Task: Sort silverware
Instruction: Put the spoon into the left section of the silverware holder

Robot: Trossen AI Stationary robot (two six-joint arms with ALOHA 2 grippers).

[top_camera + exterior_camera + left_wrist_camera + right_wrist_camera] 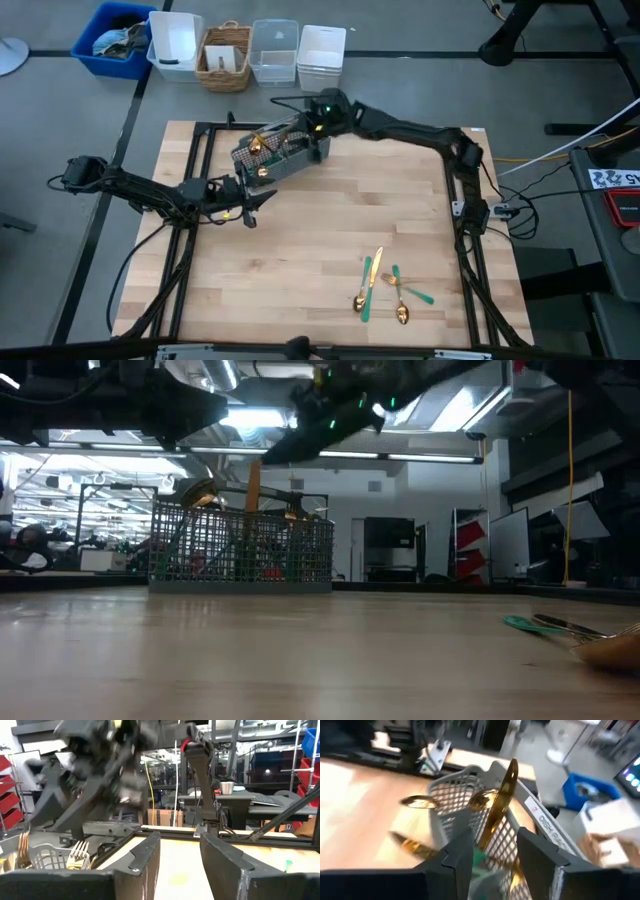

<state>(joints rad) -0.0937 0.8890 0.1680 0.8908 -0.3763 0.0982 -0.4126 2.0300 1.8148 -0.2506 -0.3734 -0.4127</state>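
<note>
A grey mesh caddy (275, 150) stands at the far middle of the wooden table and holds several pieces of silverware, gold heads up. Among them are a knife (502, 800) and forks (77, 855). My right gripper (495, 850) hovers open above the caddy's right end (312, 128). The knife shows beyond the gap between its fingers. My left gripper (180, 870) (262, 195) waits open just near-left of the caddy, with nothing between its fingers. Several more pieces of silverware (385, 288) lie flat on the table at the near right, and they also show in the low view (560, 625).
Beyond the table's far edge stand a blue bin (115, 40), white and clear tubs (275, 50) and a wicker basket (225, 55). Bare wood (330, 220) lies between the caddy and the loose silverware. Black frame rails (195, 160) run along the table's sides.
</note>
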